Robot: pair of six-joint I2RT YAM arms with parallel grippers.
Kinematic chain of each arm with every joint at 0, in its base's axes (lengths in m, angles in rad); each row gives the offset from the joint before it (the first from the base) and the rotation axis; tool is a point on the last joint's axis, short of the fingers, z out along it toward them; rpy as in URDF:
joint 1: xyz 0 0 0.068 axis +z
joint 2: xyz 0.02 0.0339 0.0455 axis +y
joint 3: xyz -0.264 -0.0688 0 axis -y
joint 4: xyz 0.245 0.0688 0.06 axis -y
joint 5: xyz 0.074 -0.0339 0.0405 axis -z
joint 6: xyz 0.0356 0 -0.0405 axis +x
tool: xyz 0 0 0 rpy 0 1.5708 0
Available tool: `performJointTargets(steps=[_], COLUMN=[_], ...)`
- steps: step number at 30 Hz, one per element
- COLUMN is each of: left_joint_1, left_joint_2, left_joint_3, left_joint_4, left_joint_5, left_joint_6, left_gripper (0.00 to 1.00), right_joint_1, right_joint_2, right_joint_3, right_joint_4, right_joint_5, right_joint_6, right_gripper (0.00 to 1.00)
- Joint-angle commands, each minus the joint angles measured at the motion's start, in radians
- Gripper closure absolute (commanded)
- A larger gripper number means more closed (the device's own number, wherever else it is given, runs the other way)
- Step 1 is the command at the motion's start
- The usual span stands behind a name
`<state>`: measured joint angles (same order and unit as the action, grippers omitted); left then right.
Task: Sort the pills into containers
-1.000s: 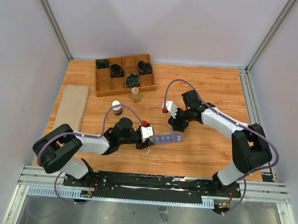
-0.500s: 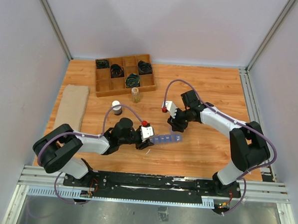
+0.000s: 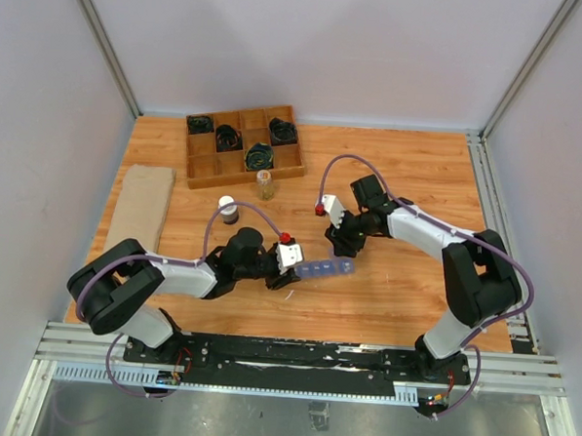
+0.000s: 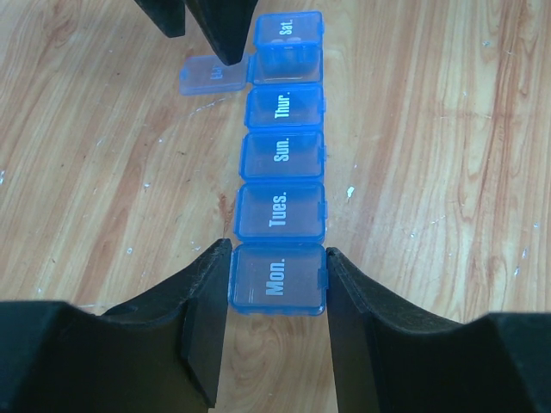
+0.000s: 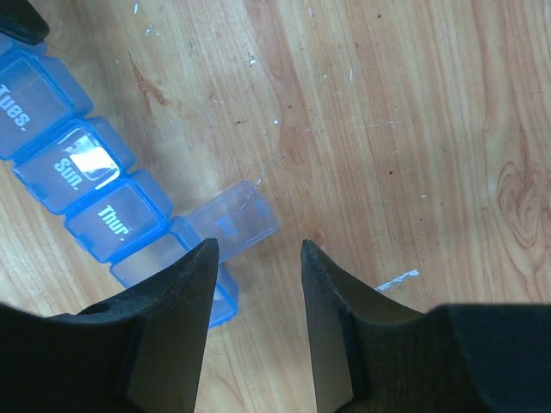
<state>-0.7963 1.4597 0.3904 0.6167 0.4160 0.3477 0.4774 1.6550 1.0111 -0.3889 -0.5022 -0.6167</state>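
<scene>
Clamping the "Mon." end of the blue pill organizer (image 4: 282, 155), the left gripper (image 4: 275, 268) is pressing a finger against each side of that compartment and pinning the strip flat on the wooden table (image 3: 411, 166). That hold is sitting on the very last cell. Any sideways push farther along is therefore likely to be swinging the strip around the fingers or twisting it out of them.

Farther along the row, one lid (image 5: 231, 222) is lying flipped open to the side, next to "Thur.", and no pill is showing in the open cell (image 5: 148, 258) beside it. The right gripper (image 5: 256, 251) is hovering just over this spot with its fingers apart and nothing between them. If it is coming down any lower, a fingertip could be catching the thin lid and snapping it shut, straining its hinge, or shoving the strip against the left hold. The other lids in view are lying closed, so only one compartment is standing ready to receive anything.

Beyond the organizer, a dark bottle with a white cap (image 3: 228, 209) is standing well apart. Past it, the small clear vial (image 3: 265, 180) with the yellowish pills (image 3: 264, 189) inside is standing upright just in front of the wooden tray (image 3: 244, 144), out of both grippers. Reaching for it, the right arm is risking bumping the tray or tipping the narrow vial. Tilted too fast over such a small opening, the pills would be scattering across the table.
</scene>
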Motion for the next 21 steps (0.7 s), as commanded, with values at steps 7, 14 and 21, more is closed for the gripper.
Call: performJointTargets(steps=[7, 14, 21], left_joint_1=[-0.007, -0.007, -0.007], left_joint_2=[0.045, 0.056, 0.066], left_joint_3=[0.066, 0.077, 0.083], left_joint_4=[-0.01, -0.017, -0.023], left_joint_5=[-0.065, -0.085, -0.12], left_joint_6=[0.014, 0.005, -0.021], left_gripper=[0.95, 0.83, 0.66], right_joint_1=[-0.034, -0.063, -0.083], right_joint_2=[-0.093, -0.177, -0.243], right_joint_3=[0.021, 0.02, 0.028], right_joint_4=[-0.018, -0.05, -0.089], right_joint_5=[-0.132, -0.235, -0.301], right_joint_6=[0.021, -0.012, -0.042], right_gripper=[0.53, 0.5, 0.47])
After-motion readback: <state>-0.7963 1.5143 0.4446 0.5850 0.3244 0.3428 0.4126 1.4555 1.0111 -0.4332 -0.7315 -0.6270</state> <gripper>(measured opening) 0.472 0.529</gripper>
